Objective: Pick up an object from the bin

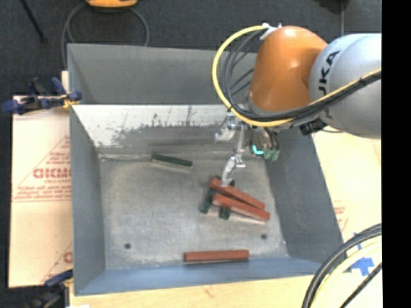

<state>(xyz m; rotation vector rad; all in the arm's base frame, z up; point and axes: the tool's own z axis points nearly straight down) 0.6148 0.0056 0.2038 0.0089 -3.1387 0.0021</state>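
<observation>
My gripper (230, 170) hangs over the right half of the bin, its tip just above the upper left end of a reddish-brown bar (236, 196). A second reddish-brown bar (243, 209) lies right beside the first, both slanting down to the right. Two short dark green pieces (207, 204) (225, 213) poke out from under the bars at their lower left. Nothing is seen held in the gripper.
A thin dark green stick (171, 161) lies near the back wall, left of the gripper. Another reddish-brown bar (216, 256) lies flat along the front wall. The arm's orange cover and cables hang over the bin's back right corner.
</observation>
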